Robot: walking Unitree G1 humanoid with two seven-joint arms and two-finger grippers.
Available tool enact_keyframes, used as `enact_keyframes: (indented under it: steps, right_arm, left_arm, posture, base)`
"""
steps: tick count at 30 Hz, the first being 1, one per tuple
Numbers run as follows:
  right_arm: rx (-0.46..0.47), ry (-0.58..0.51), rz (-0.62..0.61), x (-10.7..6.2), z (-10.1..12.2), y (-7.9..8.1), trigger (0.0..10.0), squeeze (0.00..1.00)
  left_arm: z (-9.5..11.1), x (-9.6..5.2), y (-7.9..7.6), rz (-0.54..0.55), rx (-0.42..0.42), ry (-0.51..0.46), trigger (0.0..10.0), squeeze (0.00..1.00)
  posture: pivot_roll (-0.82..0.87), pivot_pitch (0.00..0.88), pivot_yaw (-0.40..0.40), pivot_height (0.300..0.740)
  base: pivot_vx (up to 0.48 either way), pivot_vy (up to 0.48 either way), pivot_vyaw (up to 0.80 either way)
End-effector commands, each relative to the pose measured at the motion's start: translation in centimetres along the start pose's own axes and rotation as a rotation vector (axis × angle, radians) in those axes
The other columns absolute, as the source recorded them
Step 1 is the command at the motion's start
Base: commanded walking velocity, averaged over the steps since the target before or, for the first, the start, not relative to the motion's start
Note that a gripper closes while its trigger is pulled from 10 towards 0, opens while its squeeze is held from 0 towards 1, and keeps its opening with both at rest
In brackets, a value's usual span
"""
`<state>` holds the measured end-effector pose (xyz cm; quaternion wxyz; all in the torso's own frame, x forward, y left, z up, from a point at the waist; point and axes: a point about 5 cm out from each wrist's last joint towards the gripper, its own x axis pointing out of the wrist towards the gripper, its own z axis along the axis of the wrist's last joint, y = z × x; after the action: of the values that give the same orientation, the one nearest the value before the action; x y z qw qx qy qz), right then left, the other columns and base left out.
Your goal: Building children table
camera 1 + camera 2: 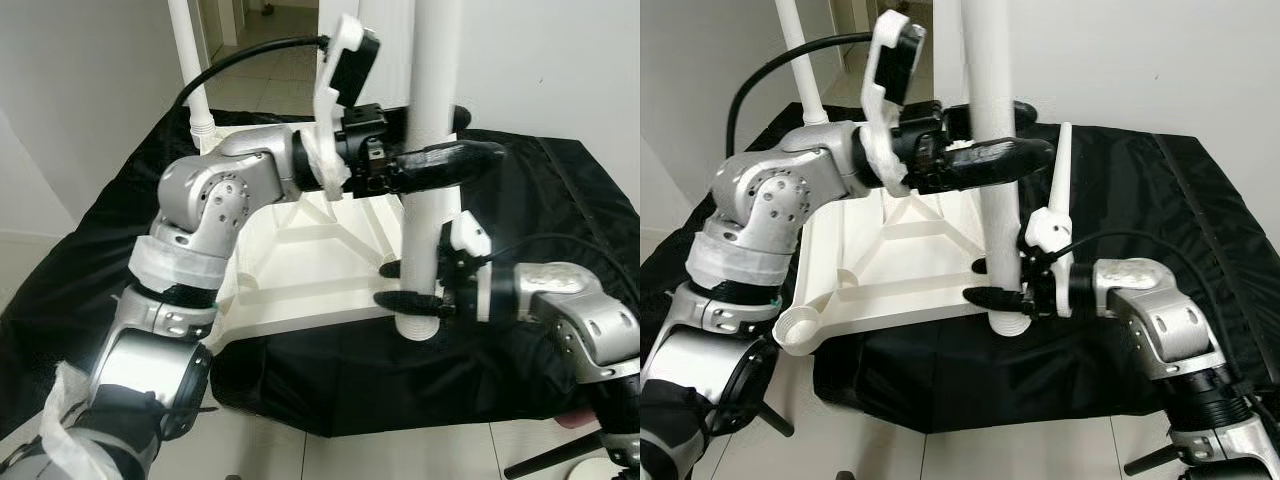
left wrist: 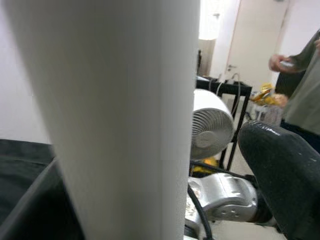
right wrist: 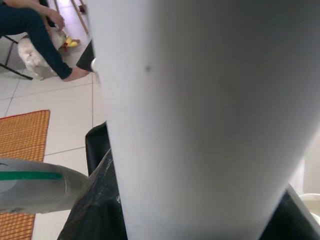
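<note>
A white table top (image 1: 300, 270) lies upside down on a black cloth (image 1: 560, 200). An upright white leg (image 1: 428, 180) stands at its near right corner, its ribbed foot end (image 1: 417, 327) low by the corner. My left gripper (image 1: 432, 140) is open around the leg about halfway up. My right gripper (image 1: 408, 284) is shut on the same leg near its bottom. Another white leg (image 1: 190, 70) stands fitted at the far left corner. A round socket (image 1: 798, 328) at the near left corner is bare. Both wrist views show the leg (image 2: 120, 115) (image 3: 200, 120) very close.
A slim white leg (image 1: 1058, 175) rises behind my right gripper. Tiled floor (image 1: 380, 455) lies in front of the cloth. A person (image 2: 305, 95) stands past a white fan (image 2: 210, 125). Another seated person's legs (image 3: 35, 35) and an orange mat (image 3: 20, 145) are nearby.
</note>
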<state>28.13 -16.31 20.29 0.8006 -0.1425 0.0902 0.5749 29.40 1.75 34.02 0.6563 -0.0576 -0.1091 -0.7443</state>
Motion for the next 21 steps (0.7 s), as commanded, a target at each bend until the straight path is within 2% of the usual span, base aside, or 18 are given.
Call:
enact_keyframes:
  steps: [1,2,3,4,5,6,20,21]
  right_arm:
    - [-0.014,-0.003,0.011,0.5,0.4,0.0,10.0,0.00]
    - [-0.012,-0.007,0.015,0.7,0.4,0.1,10.0,0.00]
    - [-0.011,-0.009,0.015,0.7,0.4,0.2,10.0,0.00]
    - [-0.010,-0.009,0.013,0.8,0.4,0.2,10.0,0.00]
    - [-0.010,-0.009,0.013,0.8,0.4,0.2,10.0,0.00]
    - [-0.008,-0.010,0.012,0.7,0.3,0.2,10.0,0.00]
    - [0.007,-0.028,-0.024,0.7,-0.2,0.0,10.0,0.00]
    - [0.010,-0.035,-0.035,0.8,-0.2,-0.1,10.0,0.00]
  left_arm:
    - [-0.1,0.5,0.3,0.020,0.014,0.020,10.0,0.00]
    - [-0.1,0.5,0.5,0.033,0.011,0.020,10.0,0.00]
    - [-0.1,0.5,0.6,0.039,0.004,0.011,4.8,0.00]
    - [-0.1,0.6,0.7,0.046,-0.004,0.002,2.4,0.00]
    - [-0.1,0.6,0.7,0.046,-0.004,0.002,2.4,0.00]
    - [-0.1,0.6,0.7,0.044,-0.007,-0.006,0.0,0.00]
    - [0.0,0.6,1.3,0.065,0.005,0.006,0.0,0.00]
    - [0.1,0.6,1.4,0.076,0.008,0.014,2.7,0.00]
  posture:
    - [0.00,0.000,-0.007,0.740]
    - [-0.01,0.000,-0.008,0.740]
    - [-0.01,0.000,-0.007,0.740]
    - [-0.01,0.000,-0.004,0.740]
    - [-0.01,0.000,-0.004,0.740]
    - [-0.01,0.000,-0.002,0.740]
    - [-0.01,0.000,0.008,0.740]
    - [-0.01,0.000,0.010,0.740]
  base:
    - [0.000,0.000,0.00]
    - [0.000,0.000,0.00]
    - [0.000,0.000,0.00]
    - [0.000,0.000,0.00]
    - [0.000,0.000,0.00]
    - [0.000,0.000,0.00]
    - [0.000,0.000,0.00]
    - [0.000,0.000,0.00]
